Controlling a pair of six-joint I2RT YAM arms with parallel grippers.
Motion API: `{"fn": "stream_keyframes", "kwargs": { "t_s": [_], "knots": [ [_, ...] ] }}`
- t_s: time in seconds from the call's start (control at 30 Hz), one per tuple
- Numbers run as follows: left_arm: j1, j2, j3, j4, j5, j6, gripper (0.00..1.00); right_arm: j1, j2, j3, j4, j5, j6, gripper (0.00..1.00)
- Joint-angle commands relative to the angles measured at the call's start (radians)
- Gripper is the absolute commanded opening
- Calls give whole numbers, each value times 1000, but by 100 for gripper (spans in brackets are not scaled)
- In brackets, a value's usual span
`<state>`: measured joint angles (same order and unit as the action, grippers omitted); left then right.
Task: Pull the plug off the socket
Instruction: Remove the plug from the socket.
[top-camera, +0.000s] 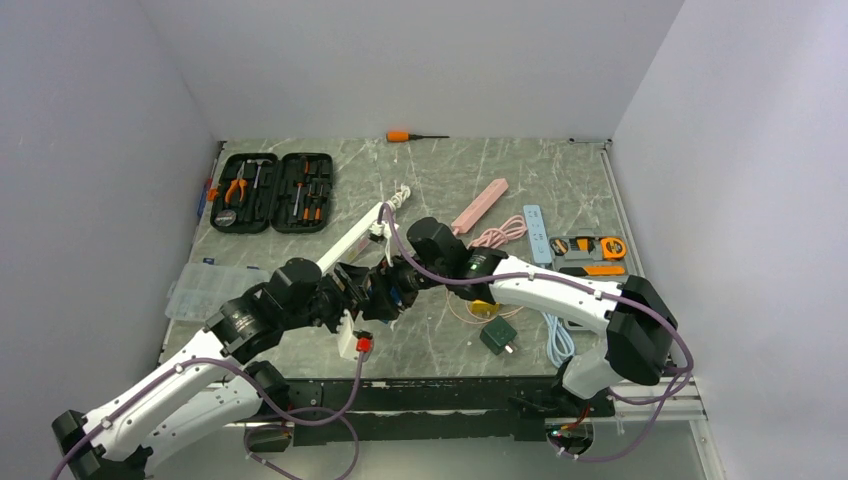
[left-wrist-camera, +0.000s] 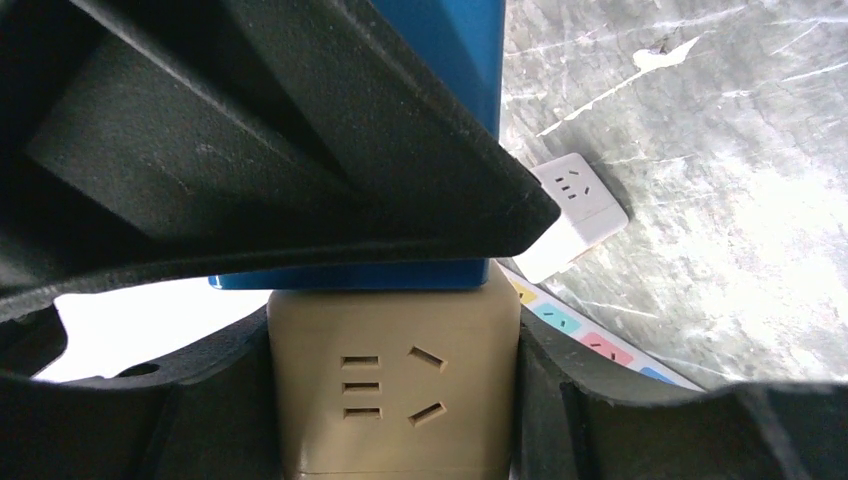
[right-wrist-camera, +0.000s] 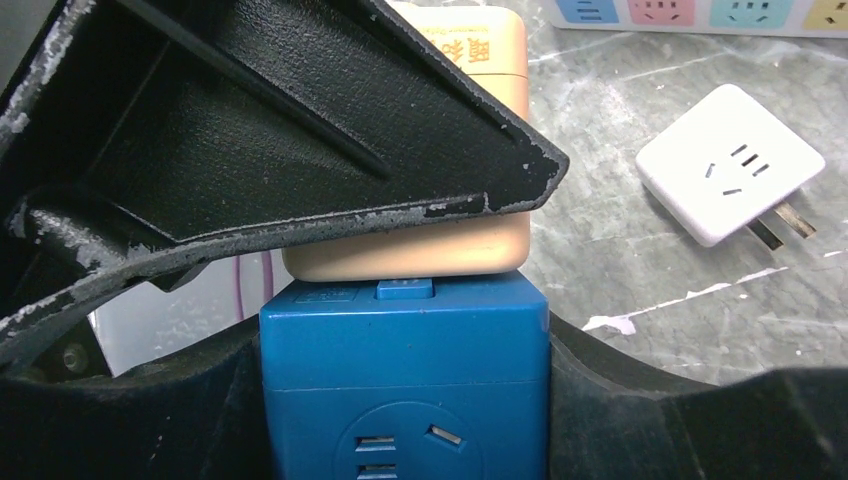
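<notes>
A tan adapter cube (left-wrist-camera: 392, 380) and a blue adapter cube (right-wrist-camera: 405, 380) are joined face to face, held above the table. The joint hides the prongs, so I cannot tell which is the plug and which the socket. My left gripper (left-wrist-camera: 392, 410) is shut on the tan cube, one finger on each side. My right gripper (right-wrist-camera: 405, 410) is shut on the blue cube in the same way. In the top view the two grippers (top-camera: 385, 288) meet nose to nose at the table's middle. The blue cube (left-wrist-camera: 350, 277) touches the tan one with no gap.
A white adapter (right-wrist-camera: 728, 162) with bare prongs lies on the marble beside a white power strip (left-wrist-camera: 590, 340) with coloured sockets. A dark green adapter (top-camera: 499, 336), a tool case (top-camera: 272, 191), a plastic box (top-camera: 205, 290), a pink strip (top-camera: 480, 205) and cables (top-camera: 558, 340) lie around.
</notes>
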<state>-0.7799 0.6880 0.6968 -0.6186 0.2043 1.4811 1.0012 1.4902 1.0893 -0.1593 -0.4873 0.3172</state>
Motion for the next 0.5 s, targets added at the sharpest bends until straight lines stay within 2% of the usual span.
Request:
{"fn": "stream_keyframes", "kwargs": {
  "t_s": [0.0,0.47],
  "knots": [
    [7,6,-21,20,-113,62,0,3,-76,-31,-71,11,-41,0],
    [8,69,-42,70,-235,48,0,4,-219,-87,-227,55,-56,0]
  ]
}}
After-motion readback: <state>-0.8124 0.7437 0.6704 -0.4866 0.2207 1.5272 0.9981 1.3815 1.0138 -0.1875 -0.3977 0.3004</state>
